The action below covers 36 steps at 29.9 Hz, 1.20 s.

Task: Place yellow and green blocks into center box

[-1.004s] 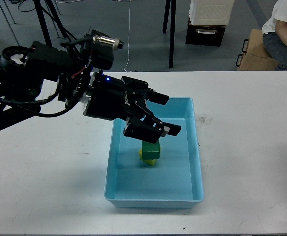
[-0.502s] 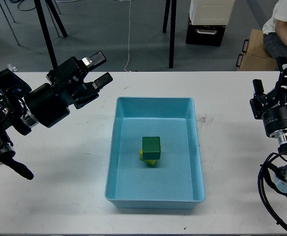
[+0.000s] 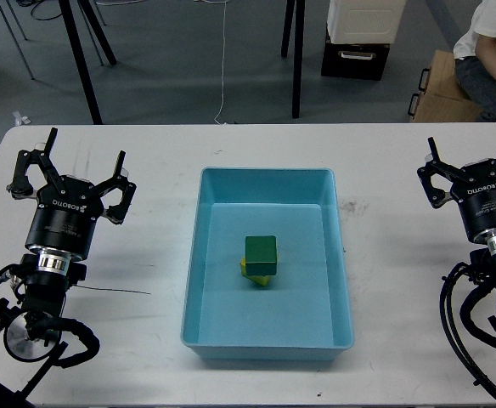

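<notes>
Both blocks already lie in our light blue box (image 3: 267, 333), which stands at the middle of the white table (image 3: 155, 340), its long axis running from the near edge toward the far edge. The green block (image 3: 261, 255) sits on top of the yellow block (image 3: 246, 270), of which only a sliver shows at the green one's lower left; the pair rests about mid-box.

We judge the blocks to be small, rigid and light cubes with flat faces, easy to pinch across two opposite sides; smooth faces could slip if we grip off-centre. Being cubes, they have no real long axis; the green one's edges lie nearly square to the box walls, turned only slightly.

Our left gripper (image 3: 81, 168) hangs over the table's left side, fingers spread apart and holding nothing. Our right gripper (image 3: 471, 158) is near the right edge, fingers likewise apart and empty. By our reading, the task looks complete.
</notes>
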Each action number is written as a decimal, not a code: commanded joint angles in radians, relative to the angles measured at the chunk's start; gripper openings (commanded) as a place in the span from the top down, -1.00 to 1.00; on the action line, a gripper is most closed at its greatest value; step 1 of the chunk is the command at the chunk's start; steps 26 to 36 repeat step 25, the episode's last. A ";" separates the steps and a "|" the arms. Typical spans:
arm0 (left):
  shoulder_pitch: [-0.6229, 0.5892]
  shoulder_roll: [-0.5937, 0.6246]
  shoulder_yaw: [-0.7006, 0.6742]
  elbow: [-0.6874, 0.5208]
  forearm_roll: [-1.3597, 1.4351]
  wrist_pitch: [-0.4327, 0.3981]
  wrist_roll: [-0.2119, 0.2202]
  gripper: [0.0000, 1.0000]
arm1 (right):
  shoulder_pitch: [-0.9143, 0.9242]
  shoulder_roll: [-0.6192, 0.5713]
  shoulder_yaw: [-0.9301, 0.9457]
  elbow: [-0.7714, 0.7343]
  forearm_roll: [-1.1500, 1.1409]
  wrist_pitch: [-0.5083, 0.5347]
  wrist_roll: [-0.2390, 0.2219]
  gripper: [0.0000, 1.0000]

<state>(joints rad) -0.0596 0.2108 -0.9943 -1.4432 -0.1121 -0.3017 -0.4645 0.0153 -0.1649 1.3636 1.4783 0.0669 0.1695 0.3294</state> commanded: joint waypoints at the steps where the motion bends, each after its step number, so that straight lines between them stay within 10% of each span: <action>1: 0.014 -0.054 -0.004 -0.003 -0.084 -0.016 -0.006 -1.00 | -0.052 0.059 0.049 0.000 0.056 -0.001 -0.026 -0.98; 36: 0.040 -0.039 0.054 -0.005 -0.141 -0.062 0.036 -1.00 | -0.156 0.073 0.015 0.004 0.074 0.157 -0.038 -0.98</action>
